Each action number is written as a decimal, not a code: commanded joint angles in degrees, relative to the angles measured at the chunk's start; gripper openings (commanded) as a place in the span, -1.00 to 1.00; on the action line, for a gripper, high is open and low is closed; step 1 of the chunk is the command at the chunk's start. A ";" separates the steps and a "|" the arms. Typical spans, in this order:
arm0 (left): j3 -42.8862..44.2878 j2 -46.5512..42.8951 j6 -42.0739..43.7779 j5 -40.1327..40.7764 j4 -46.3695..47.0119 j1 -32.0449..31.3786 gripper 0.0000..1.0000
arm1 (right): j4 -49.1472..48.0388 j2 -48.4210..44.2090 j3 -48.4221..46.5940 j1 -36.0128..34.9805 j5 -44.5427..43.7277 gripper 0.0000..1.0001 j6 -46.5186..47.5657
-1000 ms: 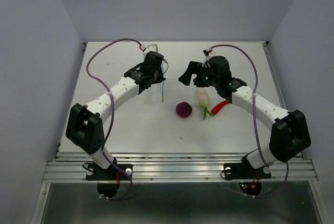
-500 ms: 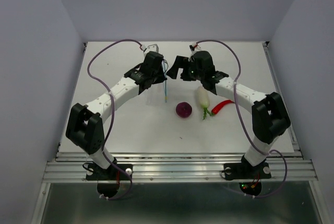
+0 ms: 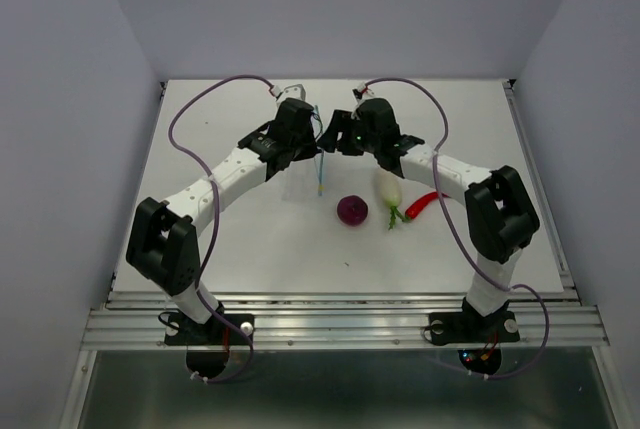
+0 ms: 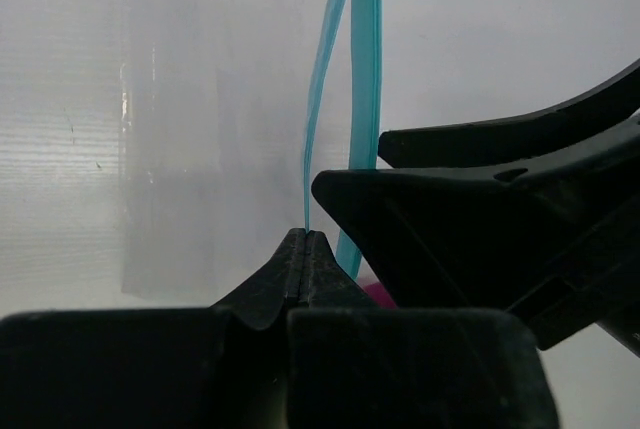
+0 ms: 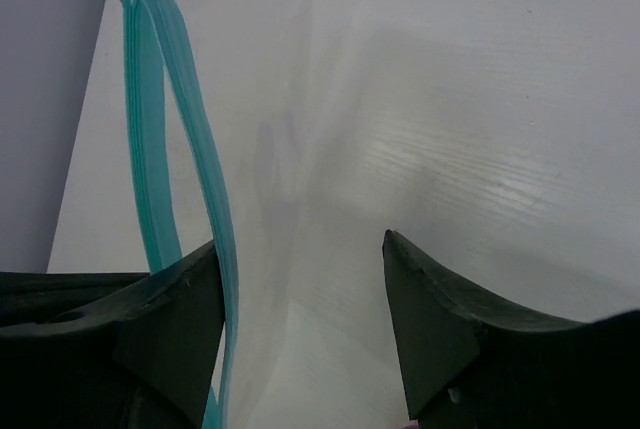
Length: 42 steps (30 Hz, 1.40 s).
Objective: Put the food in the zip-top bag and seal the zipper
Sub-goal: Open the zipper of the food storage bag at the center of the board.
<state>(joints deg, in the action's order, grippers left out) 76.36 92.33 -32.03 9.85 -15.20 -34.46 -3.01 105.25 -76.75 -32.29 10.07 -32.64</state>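
The clear zip-top bag (image 3: 302, 177) hangs from my left gripper (image 3: 313, 142) above the table. Its light blue zipper (image 3: 320, 174) runs down its right edge, the two strips parted. My left gripper (image 4: 305, 239) is shut on one zipper strip (image 4: 318, 99). My right gripper (image 3: 331, 135) is open right beside it, its jaws astride the other zipper strip (image 5: 195, 179) and the bag wall (image 5: 270, 149). The purple ball (image 3: 352, 210), white radish (image 3: 389, 189) and red chili (image 3: 422, 205) lie on the table to the right of the bag.
The white table (image 3: 240, 239) is boxed in by grey walls at the back and both sides. The right arm's link (image 3: 450, 171) passes just above the radish and chili. A metal rail (image 3: 340, 327) runs along the near edge.
My right gripper has swung left from above the radish to the bag's zipper edge beside my left gripper. The left gripper and the bag have stayed almost still.
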 commanded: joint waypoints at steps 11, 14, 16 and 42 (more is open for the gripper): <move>1.76 1.00 -0.22 2.63 -1.05 -0.35 -1.00 | 0.88 2.07 -5.60 -2.15 -3.99 -0.99 1.88; 3.44 2.76 -0.14 0.45 -2.29 -0.44 -0.34 | 2.65 0.83 -5.52 -3.38 -5.14 -0.99 2.85; 3.27 3.29 -0.31 -0.44 -1.68 -0.35 -0.07 | 2.83 -0.13 -5.25 -3.39 -4.79 -0.99 2.41; 7.75 4.87 -3.48 11.68 -13.00 -0.52 -1.00 | 22.58 -4.88 -8.94 -4.62 -20.77 -0.99 7.33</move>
<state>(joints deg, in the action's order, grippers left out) 79.77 98.83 -35.05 15.75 -23.24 -34.83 11.90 99.53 -81.91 -36.47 -0.80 -28.12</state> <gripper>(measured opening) 0.027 0.021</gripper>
